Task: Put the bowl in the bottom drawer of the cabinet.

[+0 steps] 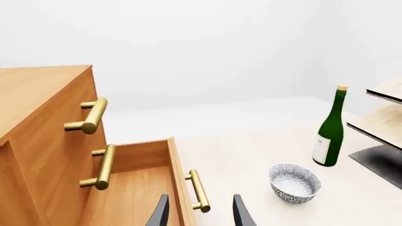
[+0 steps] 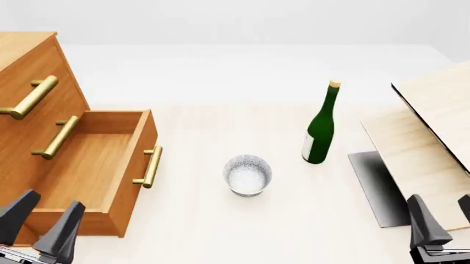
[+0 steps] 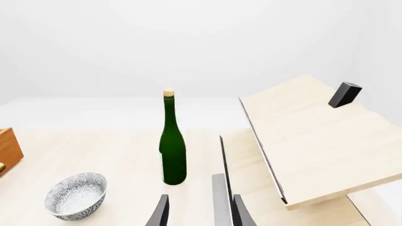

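Note:
The speckled silver-grey bowl [image 2: 247, 175] stands upright on the table, near the middle, held by nothing. To its left the orange-brown cabinet [image 2: 22, 49] has its bottom drawer [image 2: 82, 165] pulled out, and nothing lies inside it. The drawer's brass handle [image 2: 149, 165] faces the bowl. My left gripper [image 2: 52, 202] hangs open over the drawer's near corner. My right gripper [image 2: 442, 201] is open at the near right, far from the bowl. The left wrist view shows the bowl [image 1: 294, 182], the drawer [image 1: 135, 193] and the open left gripper [image 1: 199, 213]. The right wrist view shows the bowl [image 3: 76, 195] and the open right gripper [image 3: 199, 212].
A green wine bottle [image 2: 321, 129] stands upright just right of and behind the bowl. Pale light-wood boards [image 2: 433, 115] on a dark base [image 2: 378, 187] fill the right side, next to my right gripper. Two upper drawers with brass handles [image 2: 31, 98] are closed.

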Robot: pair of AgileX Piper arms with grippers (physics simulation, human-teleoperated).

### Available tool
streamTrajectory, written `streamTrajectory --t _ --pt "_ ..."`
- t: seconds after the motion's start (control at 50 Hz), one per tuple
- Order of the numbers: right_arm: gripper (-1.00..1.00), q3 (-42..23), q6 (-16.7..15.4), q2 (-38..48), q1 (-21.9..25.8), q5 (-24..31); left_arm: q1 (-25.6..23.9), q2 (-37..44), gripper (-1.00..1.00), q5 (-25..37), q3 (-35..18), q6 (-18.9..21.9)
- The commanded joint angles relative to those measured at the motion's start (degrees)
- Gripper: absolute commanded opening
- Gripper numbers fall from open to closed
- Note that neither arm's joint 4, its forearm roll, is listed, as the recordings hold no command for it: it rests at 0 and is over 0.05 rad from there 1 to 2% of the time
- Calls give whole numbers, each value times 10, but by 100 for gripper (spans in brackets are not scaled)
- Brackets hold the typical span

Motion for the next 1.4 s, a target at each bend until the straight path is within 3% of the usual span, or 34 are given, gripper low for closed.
streamTrajectory --t 0.02,0.04,0.08,0.22,0.5,0.8,0.98,1.02,1.4 --pt "100 0 0 0 0 0 -92 0 100 80 -79 27" --pt "100 0 0 0 0 0 -99 0 100 94 -95 25" --pt "100 0 0 0 0 0 -108 0 100 50 -50 32" --pt "100 0 0 0 0 0 -143 0 100 83 -89 37" --pt "100 0 0 0 0 0 -186 8 100 131 -120 59" --pt "100 -4 0 -4 0 8 -227 164 100 19 -141 68" --pt "100 -4 0 -4 0 8 -241 192 100 -1 -153 72" --pt "100 -4 0 -4 0 8 -258 238 100 -24 -177 76" --pt "100 -4 0 -4 0 8 -291 346 100 -53 -248 69"
